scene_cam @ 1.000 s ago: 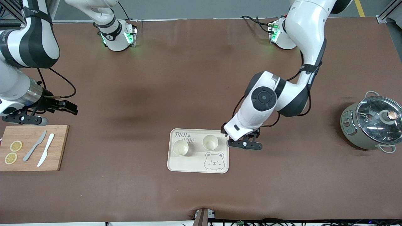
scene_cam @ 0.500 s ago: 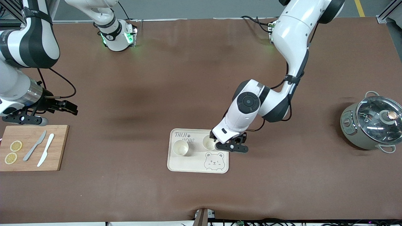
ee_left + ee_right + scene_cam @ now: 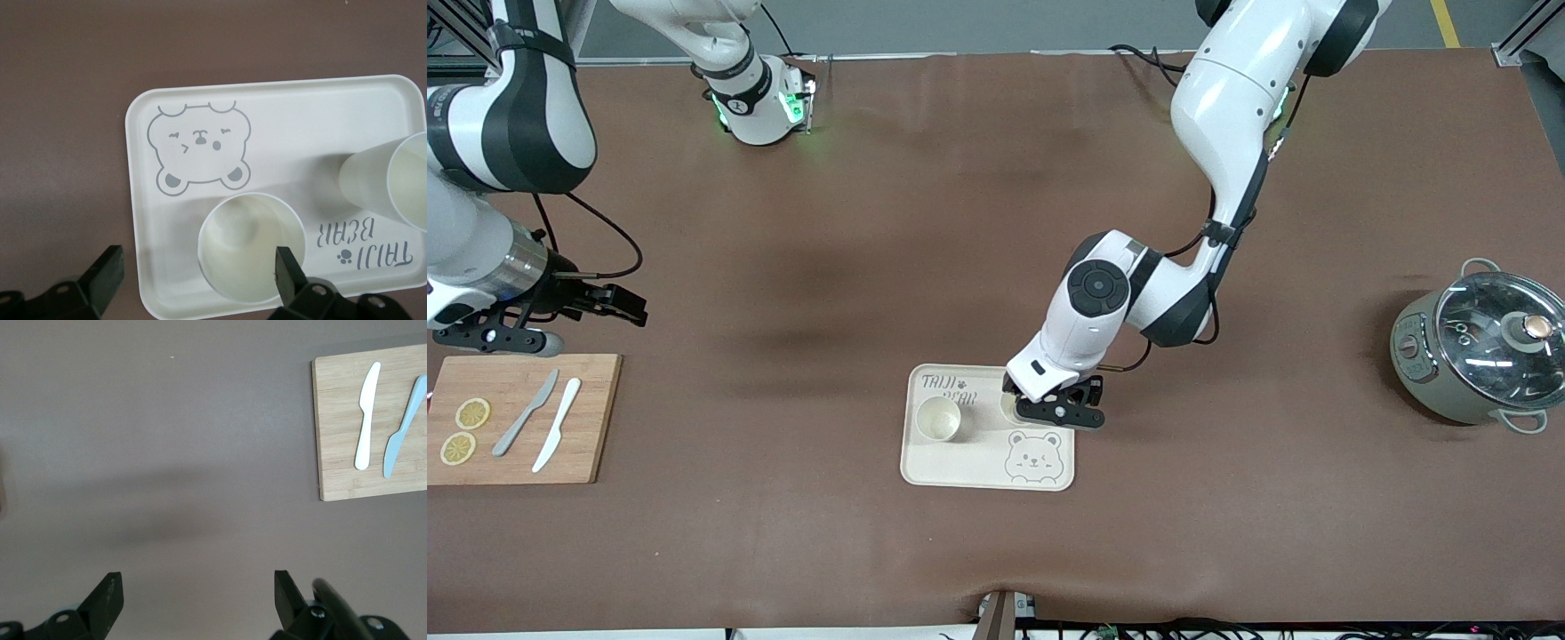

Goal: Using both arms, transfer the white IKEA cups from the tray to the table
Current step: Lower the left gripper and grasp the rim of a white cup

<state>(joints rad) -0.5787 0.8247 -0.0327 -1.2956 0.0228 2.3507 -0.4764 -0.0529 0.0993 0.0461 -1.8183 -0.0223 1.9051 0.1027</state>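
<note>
Two white IKEA cups stand upright on a cream bear tray (image 3: 978, 462). One cup (image 3: 938, 419) is in plain sight toward the right arm's end of the tray. The other cup (image 3: 250, 247) is mostly hidden under my left gripper (image 3: 1056, 413) in the front view. In the left wrist view my left gripper (image 3: 197, 277) is open and empty. One finger (image 3: 287, 273) is over that cup's rim and the other finger (image 3: 107, 277) is past the tray's edge. The first cup (image 3: 393, 180) stands beside it. My right gripper (image 3: 627, 307) waits open and empty over bare table.
A wooden cutting board (image 3: 596, 427) with two knives (image 3: 543, 422) and lemon slices (image 3: 471, 413) lies by the right gripper; it also shows in the right wrist view (image 3: 333, 420). A grey-green lidded pot (image 3: 1480, 351) stands at the left arm's end.
My left arm has swung toward the right arm's end, carrying its open gripper from beside the tray to over the cup. The right arm has not moved.
</note>
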